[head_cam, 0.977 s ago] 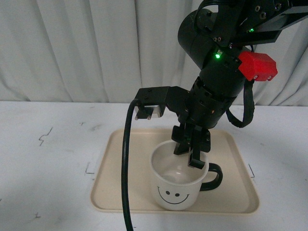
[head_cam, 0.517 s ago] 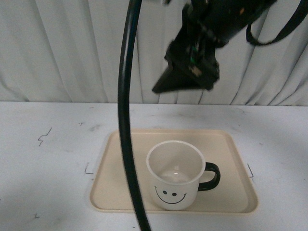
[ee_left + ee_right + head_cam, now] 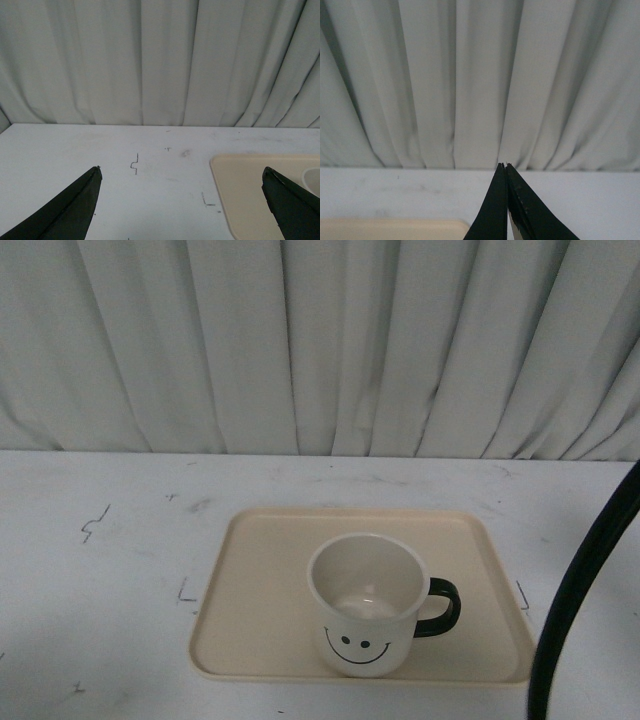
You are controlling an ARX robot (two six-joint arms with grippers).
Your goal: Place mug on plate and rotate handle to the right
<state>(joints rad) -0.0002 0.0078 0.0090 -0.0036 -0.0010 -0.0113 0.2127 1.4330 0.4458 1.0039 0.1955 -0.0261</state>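
From the front camera I see the mug [image 3: 368, 605] standing upright on the plate [image 3: 260, 590], toward its near edge and a little right of its middle. The smiley face is turned to me and the handle [image 3: 442, 606] sticks out to the right. The plate lies flat on the white table [image 3: 100, 590], with a grey curtain [image 3: 320, 340] hanging behind. A black cable [image 3: 580, 590] curves up at the near right; neither gripper shows in this view

On my left wrist camera the left gripper [image 3: 182, 207] has its two dark fingers [image 3: 70, 210] spread wide apart with nothing between them, hovering over bare table to the left of the plate [image 3: 245, 190]. The plate's left end shows between the tips, and a sliver of the mug's rim [image 3: 312, 180] peeks in beside the right finger

On my right wrist camera the right gripper [image 3: 505, 165] has its fingers [image 3: 492, 210] pressed together tip to tip, holding nothing. It is raised and faces the curtain [image 3: 470, 75], with a corner of the plate [image 3: 390, 227] low in the picture
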